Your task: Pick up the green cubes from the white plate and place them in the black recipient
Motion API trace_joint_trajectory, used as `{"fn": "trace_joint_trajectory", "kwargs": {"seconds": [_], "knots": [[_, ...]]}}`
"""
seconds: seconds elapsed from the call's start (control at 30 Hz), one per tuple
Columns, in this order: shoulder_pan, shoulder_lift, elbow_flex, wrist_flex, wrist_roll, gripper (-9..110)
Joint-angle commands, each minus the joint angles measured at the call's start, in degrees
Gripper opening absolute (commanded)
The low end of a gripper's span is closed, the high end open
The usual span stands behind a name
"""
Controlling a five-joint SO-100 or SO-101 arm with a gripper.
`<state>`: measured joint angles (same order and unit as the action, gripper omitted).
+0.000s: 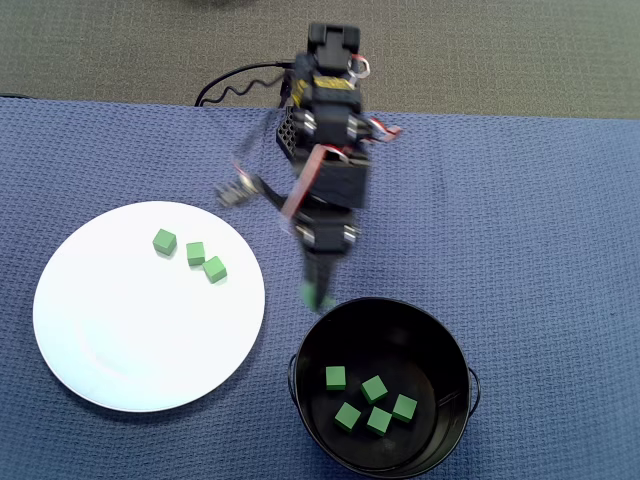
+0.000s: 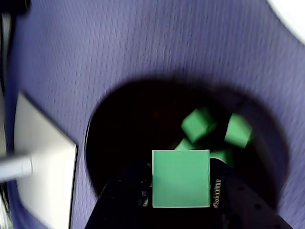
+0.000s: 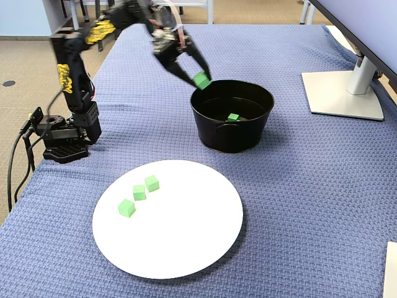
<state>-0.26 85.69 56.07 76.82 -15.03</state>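
Blue woven cloth [image 1: 520,220] covers the table in the overhead view, with grey carpet seen beyond its far edge. On it the white plate [image 1: 120,340] is laid at the left, round, flat and glossy, and three green cubes [image 1: 195,253] are seen on its upper part in a short slanting row. The black recipient [image 1: 440,345] stands at the lower right, upright, its opening turned straight up, and five more green cubes lie clustered on its floor. The gripper [image 1: 318,296] is reached down from the arm to just above the pot's far-left rim, blurred, with a speck of green at its tip. From the wrist view, a held cube [image 2: 180,178] is seen square-on, matte and solid green, clamped between the jaws above the dark mouth of the pot, while blurred cubes lie deeper inside; a white monitor base [image 2: 43,162] shows at the left. From the fixed view, the jaws are seen closed on that cube directly over the pot's far-left rim, the pot's straight walls are shown as glossy, and a monitor stand [image 3: 347,93] rests on the cloth at the right.
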Motion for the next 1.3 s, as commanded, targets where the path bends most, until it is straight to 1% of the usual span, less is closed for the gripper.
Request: {"fn": "trace_joint_trajectory", "kwargs": {"seconds": [0.0,0.13,0.27,0.3,0.33,0.37,0.4,0.5,0.63,0.7,0.87,0.93,1.0,1.07,1.27], "knots": [[-7.6,-6.7,-12.3,1.4,5.0,0],[-10.2,-17.1,-22.3,1.8,7.6,0],[-12.1,-23.5,-28.1,2.1,6.6,0],[-12.7,-24.3,-28.8,2.5,5.3,9],[-13.1,-25.3,-30.1,3.7,4.0,24],[-13.4,-26.2,-31.5,5.1,3.5,35],[-13.4,-26.4,-31.8,5.7,3.3,39],[-12.5,-24.4,-30.6,6.0,1.8,46],[-9.8,-18.5,-25.7,6.4,-3.2,47],[-6.7,-13.2,-21.0,5.6,-5.2,42],[5.3,1.5,-5.6,4.1,-9.9,33],[10.8,6.8,2.8,1.5,-11.3,27],[15.6,10.5,10.5,-1.1,-13.6,27],[19.5,12.6,16.3,-3.1,-17.9,28],[28.6,17.1,28.0,-11.1,-37.3,32]]}}
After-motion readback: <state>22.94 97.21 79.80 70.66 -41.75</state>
